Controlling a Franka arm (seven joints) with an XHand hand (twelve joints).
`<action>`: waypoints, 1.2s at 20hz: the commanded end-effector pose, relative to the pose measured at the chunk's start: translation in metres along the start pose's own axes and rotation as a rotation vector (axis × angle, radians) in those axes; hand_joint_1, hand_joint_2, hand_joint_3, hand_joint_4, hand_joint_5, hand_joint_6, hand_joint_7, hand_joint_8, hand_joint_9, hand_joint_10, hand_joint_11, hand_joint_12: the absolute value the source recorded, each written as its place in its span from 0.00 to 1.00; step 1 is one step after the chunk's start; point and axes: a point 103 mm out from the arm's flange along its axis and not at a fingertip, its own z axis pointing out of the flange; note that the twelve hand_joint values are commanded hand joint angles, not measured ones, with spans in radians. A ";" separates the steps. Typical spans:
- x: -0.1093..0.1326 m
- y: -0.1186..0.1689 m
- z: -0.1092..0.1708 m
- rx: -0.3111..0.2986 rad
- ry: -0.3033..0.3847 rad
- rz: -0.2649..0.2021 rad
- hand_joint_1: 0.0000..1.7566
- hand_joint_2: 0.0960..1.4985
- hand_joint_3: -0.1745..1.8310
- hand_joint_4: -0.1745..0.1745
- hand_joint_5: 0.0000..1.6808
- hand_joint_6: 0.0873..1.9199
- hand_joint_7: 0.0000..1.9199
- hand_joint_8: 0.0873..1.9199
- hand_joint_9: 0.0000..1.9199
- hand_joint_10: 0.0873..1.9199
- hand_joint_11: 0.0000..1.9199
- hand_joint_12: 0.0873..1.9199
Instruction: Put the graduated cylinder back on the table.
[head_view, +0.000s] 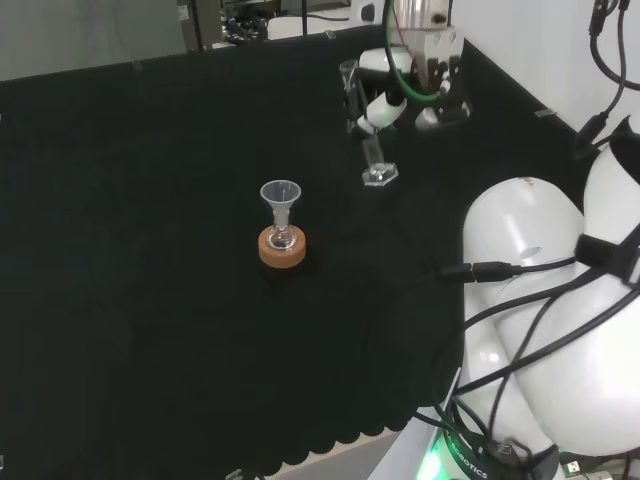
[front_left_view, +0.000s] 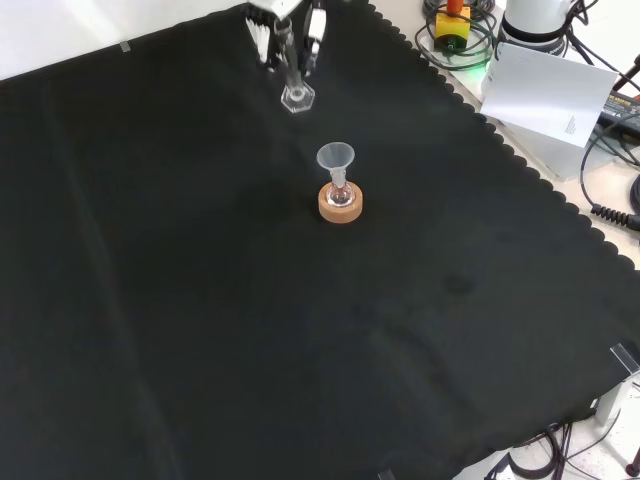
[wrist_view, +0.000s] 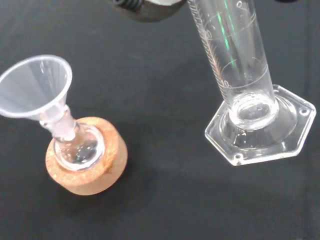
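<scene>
My hand (head_view: 400, 100) clamps the graduated cylinder (head_view: 372, 150), its base well above the cloth (head_view: 150, 250) below; lowering and release remain.

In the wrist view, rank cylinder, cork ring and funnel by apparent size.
1. cylinder, largest, though it is cut off by the frame.
2. cork ring.
3. funnel, close to the ring; unsure.

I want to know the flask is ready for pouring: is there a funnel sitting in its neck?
Yes, in the wrist view a clear funnel stands in the neck of the small flask on the cork ring.
</scene>
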 end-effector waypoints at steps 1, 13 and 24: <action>-0.015 0.028 0.034 -0.207 0.120 -0.019 0.64 0.72 0.09 0.27 0.59 0.49 0.68 0.16 0.80 0.00 0.72 0.32; -0.025 0.064 0.046 -0.273 0.166 -0.028 0.64 0.72 0.09 0.28 0.59 0.49 0.70 0.12 0.80 0.00 0.72 0.32; -0.034 0.101 0.058 -0.273 0.193 -0.052 0.64 0.72 0.09 0.28 0.59 0.49 0.70 0.11 0.80 0.00 0.72 0.32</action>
